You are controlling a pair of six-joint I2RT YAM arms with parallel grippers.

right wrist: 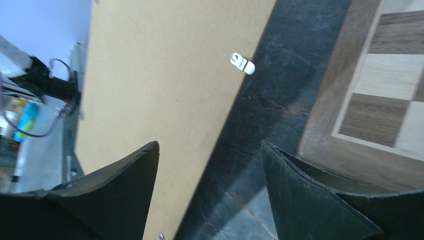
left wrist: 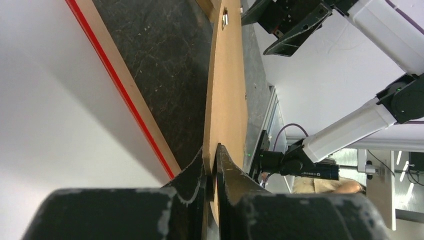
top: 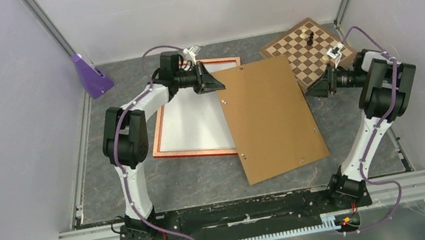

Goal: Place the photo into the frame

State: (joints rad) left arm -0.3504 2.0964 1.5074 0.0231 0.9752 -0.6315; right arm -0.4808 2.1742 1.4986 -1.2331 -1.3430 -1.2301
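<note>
Photo: the photo [top: 193, 120] is lying inside the frame [top: 196, 154] on the left half of the tabletop [top: 207, 177]. Only a plain white face is showing, so I am judging it to be face down.
Backing board: the backing board [top: 270, 116] is held up askew above the table, its left edge overlapping the frame's right rail and the rest stretching toward the chessboard [top: 301, 55].
Left claw: the left claw [top: 208, 82] is pinching the board's far left corner, with its fingers [left wrist: 235, 180] pressing on either face of the thin edge. It is likely gripping there so the board can be swung over the photo.
Right claw: the right claw [top: 313, 90] is hovering spread and gripping nothing, just beside the board's right edge. It is probably leaving the board free to move.
Clip: a small white clip [right wrist: 243, 64] is sitting at that edge.
Step in hand: the work appears to be turning to covering the seated photo.
Risk: the moving board may nudge the frame.
</note>
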